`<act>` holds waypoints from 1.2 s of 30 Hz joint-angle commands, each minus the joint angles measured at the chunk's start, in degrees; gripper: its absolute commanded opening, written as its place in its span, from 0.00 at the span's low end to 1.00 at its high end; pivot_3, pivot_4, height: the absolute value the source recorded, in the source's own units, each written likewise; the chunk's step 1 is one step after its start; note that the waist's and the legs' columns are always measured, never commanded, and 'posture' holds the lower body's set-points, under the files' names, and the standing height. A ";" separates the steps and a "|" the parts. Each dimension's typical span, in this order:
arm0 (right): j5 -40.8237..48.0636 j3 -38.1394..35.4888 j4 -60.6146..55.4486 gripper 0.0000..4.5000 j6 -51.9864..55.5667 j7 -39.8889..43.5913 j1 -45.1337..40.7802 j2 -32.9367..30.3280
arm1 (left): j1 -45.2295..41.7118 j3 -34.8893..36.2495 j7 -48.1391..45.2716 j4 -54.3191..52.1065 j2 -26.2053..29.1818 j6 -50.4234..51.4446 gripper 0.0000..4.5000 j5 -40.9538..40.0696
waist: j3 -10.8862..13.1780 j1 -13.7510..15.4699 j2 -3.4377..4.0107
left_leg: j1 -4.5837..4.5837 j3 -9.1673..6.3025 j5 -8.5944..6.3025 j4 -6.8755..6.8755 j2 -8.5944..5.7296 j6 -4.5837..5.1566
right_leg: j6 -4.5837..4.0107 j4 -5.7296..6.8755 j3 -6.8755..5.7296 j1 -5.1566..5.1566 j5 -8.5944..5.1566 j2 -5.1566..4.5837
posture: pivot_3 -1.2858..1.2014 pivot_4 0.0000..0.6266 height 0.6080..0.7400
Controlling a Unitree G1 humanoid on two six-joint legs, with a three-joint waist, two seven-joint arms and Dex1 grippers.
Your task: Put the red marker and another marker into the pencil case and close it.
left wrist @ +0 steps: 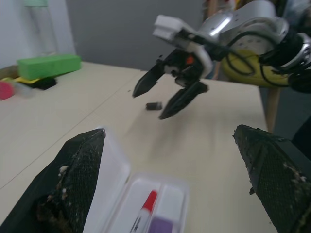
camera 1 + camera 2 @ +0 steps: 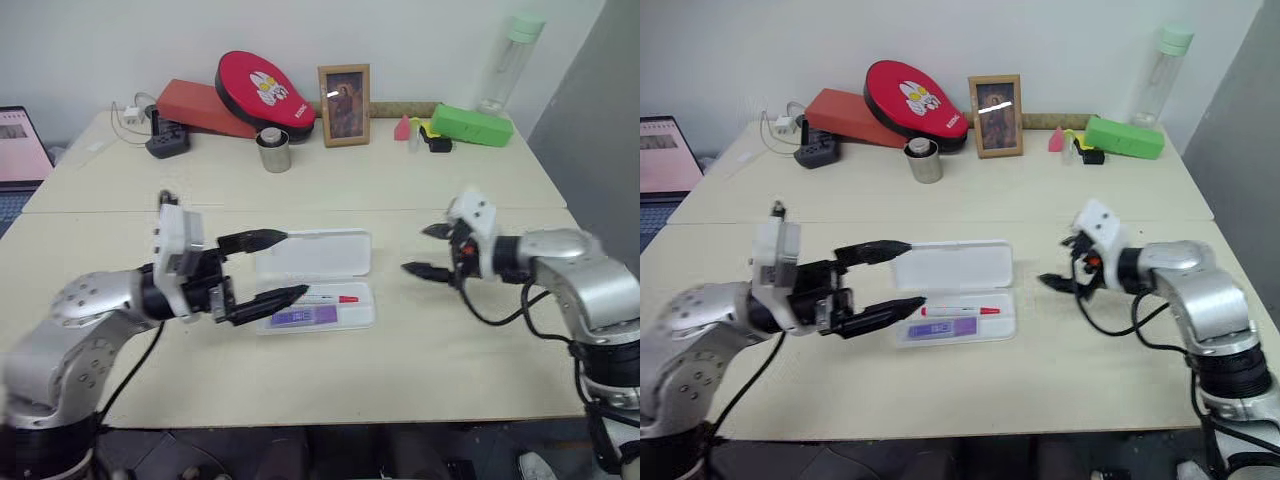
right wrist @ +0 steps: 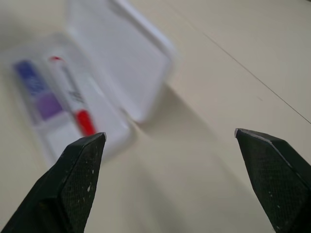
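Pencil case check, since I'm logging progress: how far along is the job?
Done: the red-capped white marker and the flat purple marker lie in the tray of the white plastic hinged pencil case. In hand: nothing; the left gripper and right gripper are open, empty. Left: the lid stands open, to be closed.

head stereo downward, wrists near pencil case [image 2: 315,280]

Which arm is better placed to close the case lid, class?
Left, probably. The left gripper is open at the case's raised lid, both markers inside. The right gripper is open too, but apart from the case.
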 commanded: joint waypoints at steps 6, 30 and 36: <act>-5.15 -1.26 20.71 0.99 -9.88 -5.69 0.03 -3.27 | -7.96 -9.75 3.31 2.75 -8.04 -4.03 1.00 5.97 | 0.00 -0.36 0.00 | 0.01 0.63 0.01 0.06 0.10 0.01 | 0.00 0.05 0.03 0.01 0.00 0.02 | 0.52 0.24 1.00; -6.47 1.42 32.07 0.13 -14.85 -4.66 -3.76 -1.10 | -8.43 -11.12 4.52 3.60 -10.55 -6.18 1.00 8.99 | 0.00 -0.24 0.00 | -0.02 0.86 0.01 0.19 0.23 0.01 | 0.02 0.03 0.05 0.03 0.01 0.03 | 0.52 0.24 1.00; -5.53 0.53 26.29 0.06 -16.99 -3.50 -2.85 -1.91 | -8.37 -10.83 4.16 3.99 -10.24 -6.21 1.00 8.92 | 0.00 -0.26 0.01 | -0.02 0.86 0.01 0.19 0.23 0.01 | 0.02 0.03 0.06 0.03 0.01 0.03 | 0.52 0.24 1.00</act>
